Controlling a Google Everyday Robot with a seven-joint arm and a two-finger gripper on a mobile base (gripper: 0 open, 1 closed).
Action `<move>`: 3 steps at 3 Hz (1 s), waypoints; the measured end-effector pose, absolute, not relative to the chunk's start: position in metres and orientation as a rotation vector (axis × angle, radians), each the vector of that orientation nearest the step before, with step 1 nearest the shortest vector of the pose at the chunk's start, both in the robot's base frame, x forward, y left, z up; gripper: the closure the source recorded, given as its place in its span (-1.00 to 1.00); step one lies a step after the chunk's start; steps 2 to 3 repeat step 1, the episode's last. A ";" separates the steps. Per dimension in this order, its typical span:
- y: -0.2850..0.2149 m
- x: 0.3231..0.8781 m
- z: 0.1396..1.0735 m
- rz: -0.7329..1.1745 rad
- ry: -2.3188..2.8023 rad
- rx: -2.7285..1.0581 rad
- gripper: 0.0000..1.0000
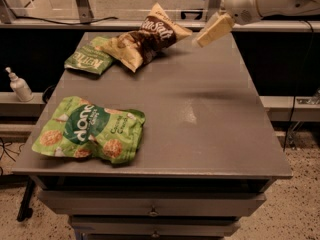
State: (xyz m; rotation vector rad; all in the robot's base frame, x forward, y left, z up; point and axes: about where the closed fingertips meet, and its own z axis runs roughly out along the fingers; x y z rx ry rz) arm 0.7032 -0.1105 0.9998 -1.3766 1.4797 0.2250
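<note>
My gripper (214, 30) hangs above the far right part of the grey table (215, 119), at the end of a white arm that comes in from the upper right. It holds nothing that I can see. The nearest thing is a brown and cream chip bag (145, 40), lying crumpled at the far middle of the table, a short way left of the gripper and apart from it. A small green Kettle bag (89, 60) lies just left of the brown bag. A large green snack bag (90, 130) lies flat near the front left.
A white pump bottle (19, 85) stands on a low ledge left of the table. Drawers (150, 204) sit under the table top. A rail and a dark gap run behind the table's far edge.
</note>
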 end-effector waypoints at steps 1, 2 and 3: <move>-0.108 0.704 1.000 0.228 1.478 -1.379 -1.00; -0.108 0.704 1.000 0.228 1.478 -1.379 -1.00; -0.108 0.704 1.000 0.228 1.478 -1.379 -1.00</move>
